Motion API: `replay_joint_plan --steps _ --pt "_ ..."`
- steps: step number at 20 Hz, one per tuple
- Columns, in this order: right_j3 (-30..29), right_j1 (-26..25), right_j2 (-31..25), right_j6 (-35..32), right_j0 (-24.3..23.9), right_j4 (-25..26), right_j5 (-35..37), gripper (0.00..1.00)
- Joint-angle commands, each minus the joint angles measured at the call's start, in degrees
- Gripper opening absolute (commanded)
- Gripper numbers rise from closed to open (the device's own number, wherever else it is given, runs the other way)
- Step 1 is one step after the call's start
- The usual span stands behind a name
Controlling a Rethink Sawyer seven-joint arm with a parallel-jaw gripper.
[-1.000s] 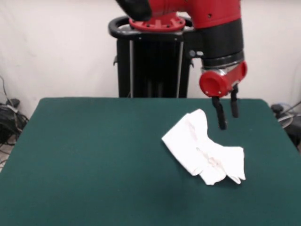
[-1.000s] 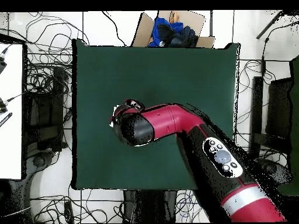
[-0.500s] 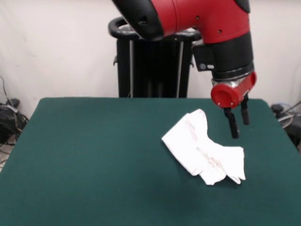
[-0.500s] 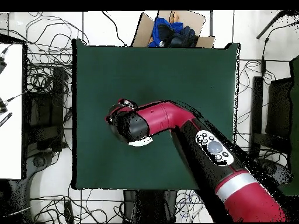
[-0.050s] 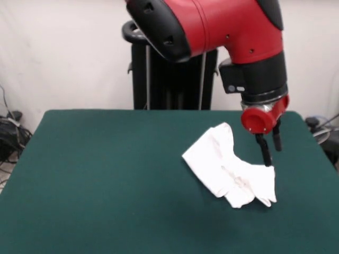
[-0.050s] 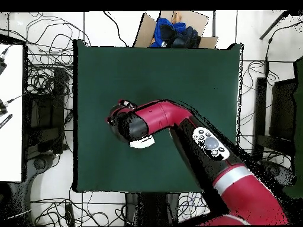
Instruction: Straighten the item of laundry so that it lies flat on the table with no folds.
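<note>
Dropping lower than a moment ago, the gripper (image 5: 269, 152) hangs with fingers parted, one tip at the crumpled item of laundry (image 5: 229, 166) right of centre on the table (image 5: 106, 174). Overhead, the arm (image 6: 177, 127) covers nearly all the shirt; a cardboard box (image 6: 174, 28) of clothes sits beyond the table's edge.

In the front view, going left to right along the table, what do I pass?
Bare green table → the crumpled white item of laundry → the gripper, jaws open, hanging over the laundry's right end → bare table again out to the right edge.
</note>
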State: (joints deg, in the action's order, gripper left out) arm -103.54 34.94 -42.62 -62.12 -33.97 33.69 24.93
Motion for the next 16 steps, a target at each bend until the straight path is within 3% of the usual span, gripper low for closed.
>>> replay_joint_plan --steps 1,16 --pt "4.45 -4.89 1.72 2.15 1.99 6.67 -1.23 1.00" --pt "4.88 -5.96 1.62 -0.12 1.84 13.11 -2.44 1.00"
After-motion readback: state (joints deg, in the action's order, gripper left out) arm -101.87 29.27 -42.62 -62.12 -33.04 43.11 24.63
